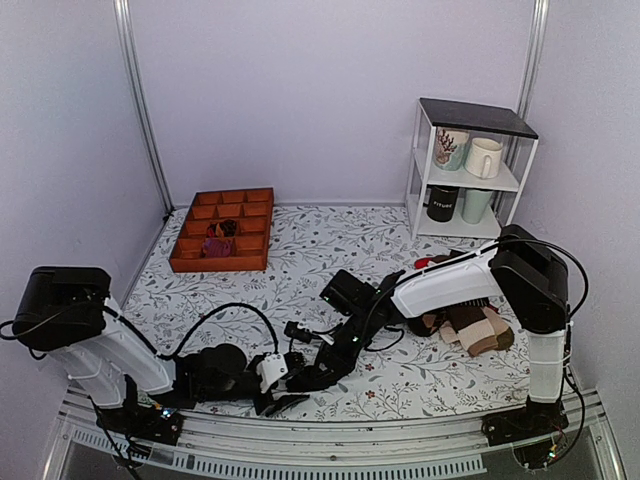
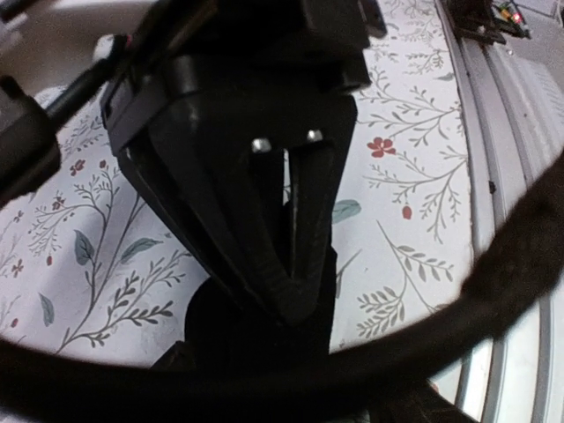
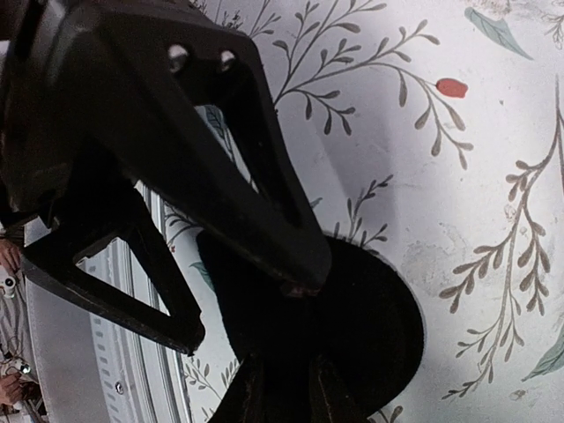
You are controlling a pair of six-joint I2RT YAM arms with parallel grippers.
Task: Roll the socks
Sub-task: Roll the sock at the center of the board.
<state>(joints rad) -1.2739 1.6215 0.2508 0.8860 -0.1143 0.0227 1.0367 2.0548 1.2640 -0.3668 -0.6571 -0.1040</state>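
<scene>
The counter (image 1: 300,250) is covered with a white cloth printed with leafy sprigs and small red flowers. It fills the space between pale walls.

The right arm (image 1: 450,280) reaches from its base at the right edge down and leftward. The left arm (image 1: 110,350) lies low along the near edge, pointing right. The two meet near the front middle of the counter.

A white shelf (image 1: 470,115) with a black top stands at the far right and holds several mugs (image 1: 484,157). An orange-brown tray (image 1: 220,262) with many small compartments sits at the far left, with something dark and purplish in one cell. A heap of tan and brown cloth (image 1: 475,328) lies near the right arm's base.

The socks (image 3: 370,326) are at the front middle of the counter, under both wrists. They show as a rounded black bundle lying on the cloth.

The right hand (image 3: 247,304) is nearly shut. Its upper finger rests its tip on the bundle, and its lower finger is close beside it, toward the counter's metal rail.

The left hand (image 2: 291,295) is partly open, with a clear gap between its fingers. Its tips are close to the black fabric but do not pinch it.
</scene>
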